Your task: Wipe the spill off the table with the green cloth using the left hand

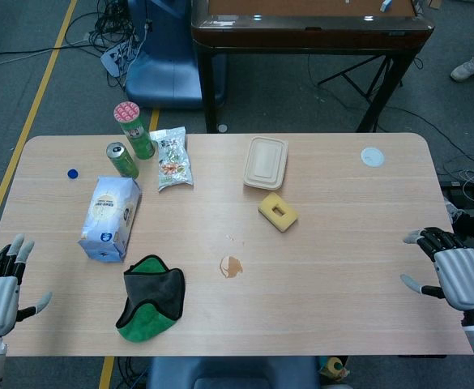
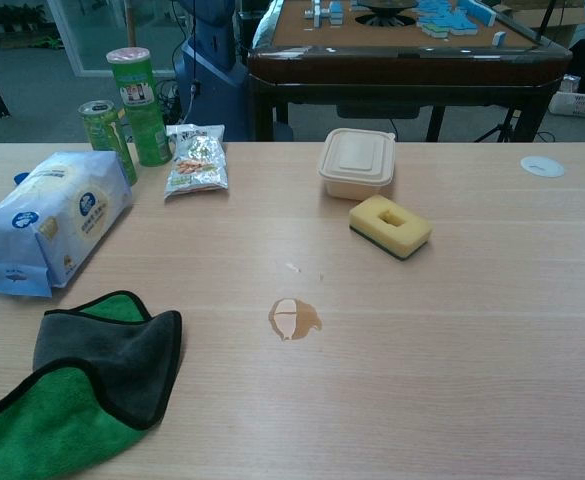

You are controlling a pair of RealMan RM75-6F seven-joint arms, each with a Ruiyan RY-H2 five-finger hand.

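Note:
The green cloth point(image 1: 150, 297) with a grey inner side lies crumpled near the table's front edge, left of centre; the chest view shows the cloth point(image 2: 82, 395) at lower left. A small brown spill point(image 1: 231, 266) sits to its right, also seen as a spill point(image 2: 293, 318) mid-table. My left hand point(image 1: 2, 290) hovers at the table's left front corner, fingers spread, holding nothing, well left of the cloth. At the right edge my right hand point(image 1: 454, 271) is open and empty too. Neither hand shows in the chest view.
A blue-white tissue pack point(image 1: 110, 217) lies just behind the cloth. Further back stand a green can point(image 1: 122, 160), a green tube point(image 1: 134, 129) and a snack bag point(image 1: 172, 157). A lidded box point(image 1: 266, 163), yellow sponge point(image 1: 278, 211), white disc point(image 1: 372, 156) and blue cap point(image 1: 73, 173) are also there.

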